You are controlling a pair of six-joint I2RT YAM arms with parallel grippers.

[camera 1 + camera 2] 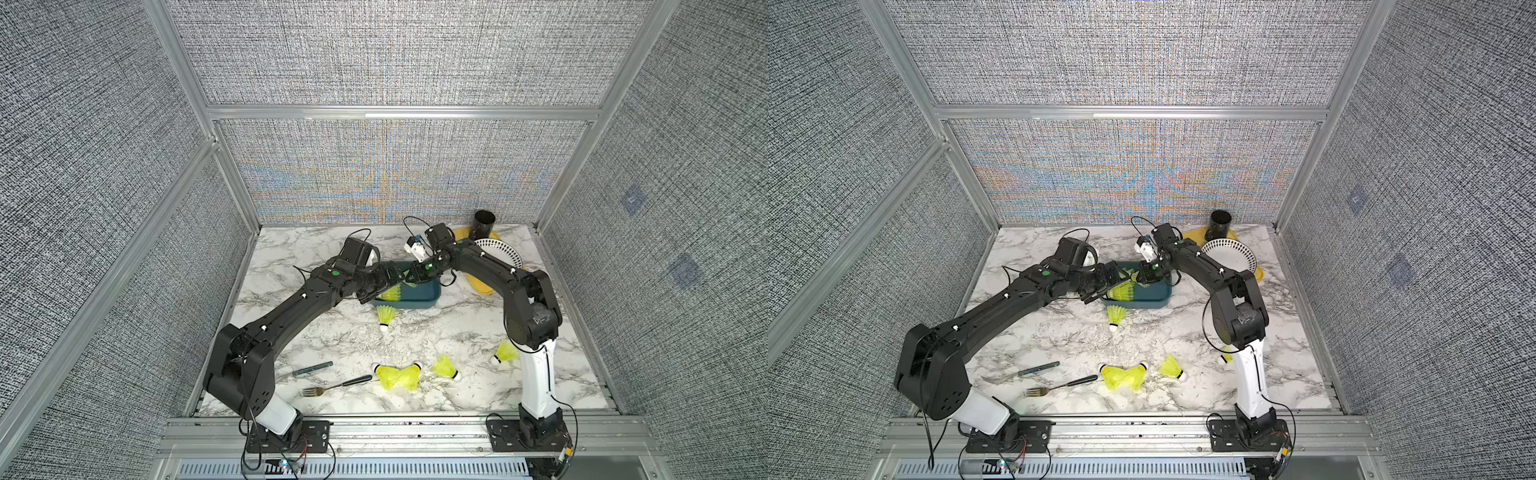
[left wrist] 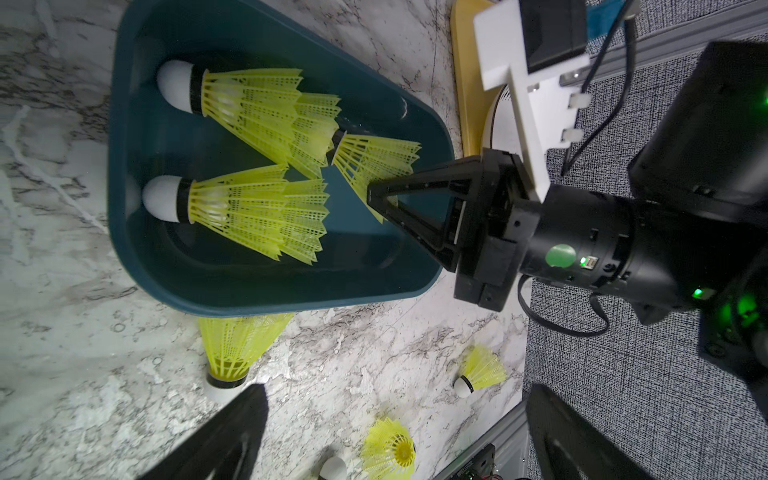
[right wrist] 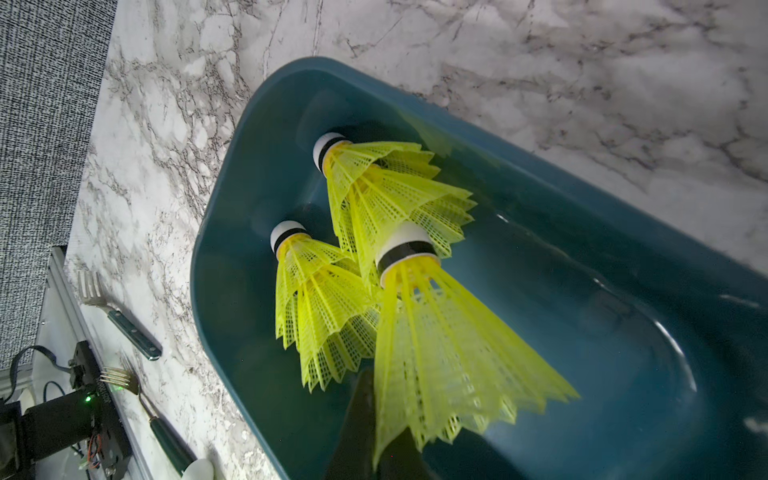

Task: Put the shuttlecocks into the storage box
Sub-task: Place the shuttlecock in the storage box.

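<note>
So we're looking at neon yellow-green shuttlecocks [image 2: 257,212] here, with mesh-ribbed skirts and white tips that each have a black band. The storage box [image 2: 291,291] is a plain, glossy dark teal-blue. Our tabletop [image 1: 332,332] is white marble print with grey veining. We've also got a white bowl [image 1: 1225,243] with black dots round the rim, a yellow tray [image 1: 462,233], a black cup [image 1: 485,224] and a silver fork [image 1: 336,385] with a dark handle. The walls [image 1: 395,54] are a grey-and-white weave, and the arms [image 1: 299,307] are black with white lower links.
</note>
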